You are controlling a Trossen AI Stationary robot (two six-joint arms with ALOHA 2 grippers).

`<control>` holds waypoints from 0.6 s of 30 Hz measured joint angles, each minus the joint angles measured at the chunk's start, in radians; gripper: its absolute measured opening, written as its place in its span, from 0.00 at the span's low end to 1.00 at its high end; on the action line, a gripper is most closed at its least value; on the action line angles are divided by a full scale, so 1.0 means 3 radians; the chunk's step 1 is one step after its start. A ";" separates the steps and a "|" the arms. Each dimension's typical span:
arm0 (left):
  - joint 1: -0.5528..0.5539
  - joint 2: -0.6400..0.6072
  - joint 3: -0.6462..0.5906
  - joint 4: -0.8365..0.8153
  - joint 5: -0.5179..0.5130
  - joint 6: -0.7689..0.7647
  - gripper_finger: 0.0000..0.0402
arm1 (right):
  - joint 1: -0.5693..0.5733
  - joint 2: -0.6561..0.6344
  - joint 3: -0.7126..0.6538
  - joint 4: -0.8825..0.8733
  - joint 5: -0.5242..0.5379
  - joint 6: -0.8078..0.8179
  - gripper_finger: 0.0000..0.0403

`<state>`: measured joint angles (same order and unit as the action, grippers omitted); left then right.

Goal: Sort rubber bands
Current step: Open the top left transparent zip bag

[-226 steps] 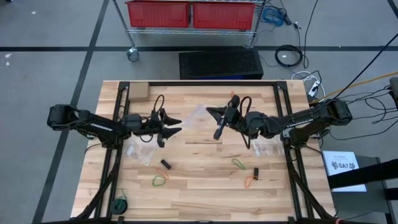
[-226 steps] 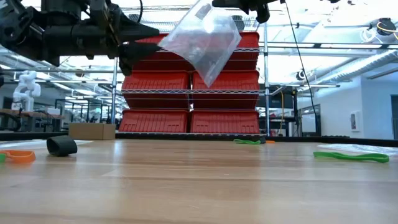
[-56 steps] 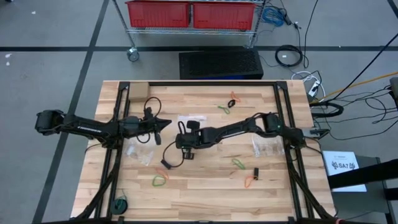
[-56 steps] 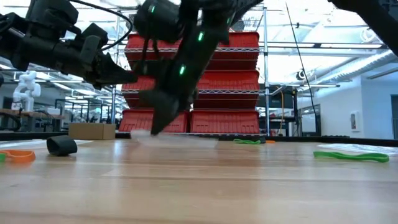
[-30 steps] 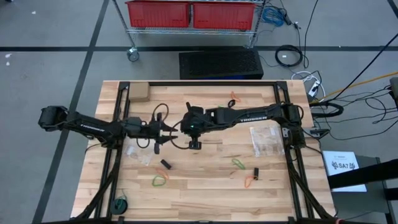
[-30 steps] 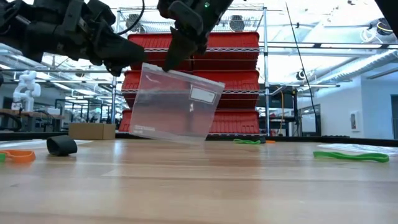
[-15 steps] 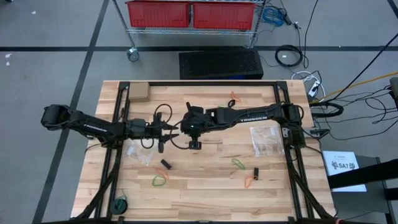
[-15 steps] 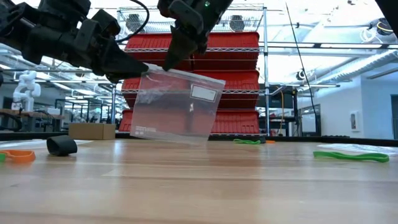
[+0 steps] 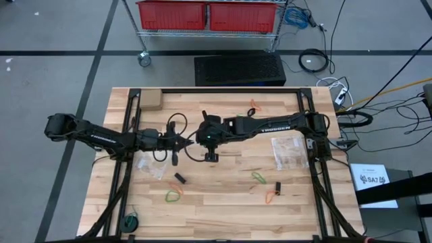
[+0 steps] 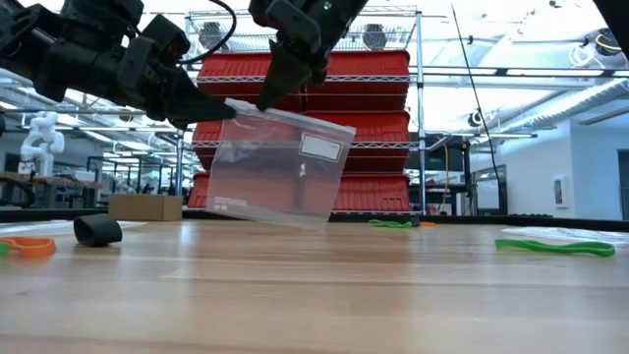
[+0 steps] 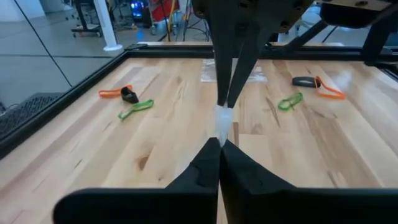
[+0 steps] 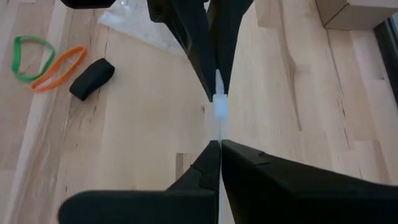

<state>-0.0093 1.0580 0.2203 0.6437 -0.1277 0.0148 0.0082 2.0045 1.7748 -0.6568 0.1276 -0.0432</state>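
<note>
Here two tools, left (image 10: 221,110) and right (image 10: 267,96), each clench one clear bag's (image 10: 280,167) top edge.

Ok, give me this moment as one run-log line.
left gripper: shut on clear zip bag top edge | right gripper: shut on same edge | bag: held above table | rubber bands: loose on table

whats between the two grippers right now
A clear zip bag, hanging above the table, with the left gripper and right gripper both pinching its top edge. The low view shows it best; both wrist views show its edge between the fingertips.
</note>
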 joint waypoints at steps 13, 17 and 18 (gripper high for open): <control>0.0001 0.0000 0.0000 -0.0013 -0.0014 0.0002 0.00 | 0.0022 0.0000 0.0000 0.0063 0.0036 0.0030 0.16; 0.0001 0.0000 0.0000 -0.0011 -0.0016 0.0002 0.00 | 0.0023 0.0000 0.0001 0.0120 0.0014 0.0077 0.27; 0.0001 0.0000 0.0000 -0.0011 -0.0018 0.0001 0.00 | 0.0024 0.0000 0.0001 0.0138 0.0011 0.0077 0.29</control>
<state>-0.0090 1.0580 0.2203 0.6403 -0.1332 0.0152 0.0153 2.0045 1.7752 -0.6155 0.1310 -0.0200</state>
